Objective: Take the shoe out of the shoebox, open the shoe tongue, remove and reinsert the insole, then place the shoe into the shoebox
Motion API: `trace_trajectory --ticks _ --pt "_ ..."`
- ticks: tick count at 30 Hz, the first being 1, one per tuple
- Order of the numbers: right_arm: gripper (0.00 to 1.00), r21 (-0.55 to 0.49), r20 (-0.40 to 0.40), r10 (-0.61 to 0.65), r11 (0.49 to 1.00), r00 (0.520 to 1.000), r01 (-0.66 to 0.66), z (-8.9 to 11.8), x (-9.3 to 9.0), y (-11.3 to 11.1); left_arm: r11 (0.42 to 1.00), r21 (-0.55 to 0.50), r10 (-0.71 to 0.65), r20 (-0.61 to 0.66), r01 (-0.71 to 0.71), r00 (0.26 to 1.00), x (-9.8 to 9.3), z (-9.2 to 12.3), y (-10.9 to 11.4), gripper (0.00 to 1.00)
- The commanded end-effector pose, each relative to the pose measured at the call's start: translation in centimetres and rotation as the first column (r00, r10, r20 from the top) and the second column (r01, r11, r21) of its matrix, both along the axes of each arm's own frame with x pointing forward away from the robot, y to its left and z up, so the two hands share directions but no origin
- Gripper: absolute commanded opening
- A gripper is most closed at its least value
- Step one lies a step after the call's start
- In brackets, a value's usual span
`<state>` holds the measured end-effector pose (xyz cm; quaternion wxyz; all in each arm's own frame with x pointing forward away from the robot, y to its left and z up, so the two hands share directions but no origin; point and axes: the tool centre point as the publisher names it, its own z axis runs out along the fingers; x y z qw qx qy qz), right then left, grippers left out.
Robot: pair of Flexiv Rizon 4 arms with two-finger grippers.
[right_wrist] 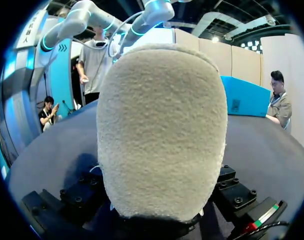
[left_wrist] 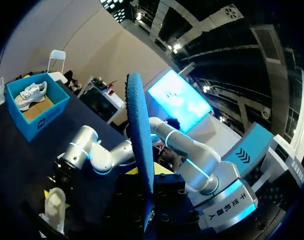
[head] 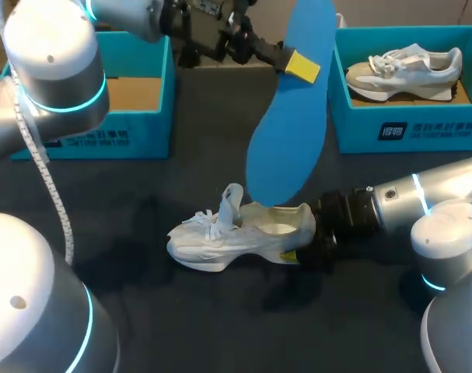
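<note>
The white lace-up sneaker (head: 220,241) stands on its sole near the middle of the dark desk (head: 181,311), toe toward the left edge and heel toward the right edge. Its tongue is pulled up and stands upright over the laces. The long flat blue insole (head: 286,140) hangs steeply above it, its lower rounded end at the sneaker's opening (whether it touches the collar cannot be told). Its upper end is raised toward the far edge.

The left end effector (head: 302,66) is clamped on the insole's upper part, one yellow tip flat against its face. In the left wrist view the insole (left_wrist: 140,145) shows edge-on ahead of the fingers.

The right end effector (head: 294,250) is closed on the sneaker's heel, which fills the right wrist view (right_wrist: 162,130).

An open blue cardboard shoebox (head: 134,132) sits at the far left corner. A second blue shoebox (head: 422,128) at the far right corner holds another pale sneaker (head: 407,70).
</note>
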<state>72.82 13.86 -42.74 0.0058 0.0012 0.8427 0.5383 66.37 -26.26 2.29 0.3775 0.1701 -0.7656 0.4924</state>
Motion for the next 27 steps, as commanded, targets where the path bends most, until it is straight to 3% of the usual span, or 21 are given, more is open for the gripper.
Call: trace_trajectory --ticks 1,10,22,27 --pt "0.00 -0.007 -0.002 0.000 1.000 1.000 0.000 -0.6 0.2 0.4 0.998 0.060 0.019 -0.009 -0.019 1.000 -0.6 1.1 0.8 0.00" --pt "0.00 -0.007 -0.002 0.000 1.000 1.000 0.000 -0.6 0.2 0.4 0.995 0.029 0.099 -0.063 -0.098 0.993 -2.5 2.2 1.3 0.00" --pt "0.00 -0.007 -0.002 0.000 1.000 1.000 0.000 -0.6 0.2 0.4 0.997 -0.012 0.070 -0.122 -0.072 0.990 -4.9 2.6 1.6 0.00" --pt "0.00 -0.007 -0.002 0.000 1.000 1.000 0.000 -0.6 0.2 0.4 0.996 -0.014 0.084 -0.127 -0.087 0.988 -5.1 2.6 1.6 0.00"
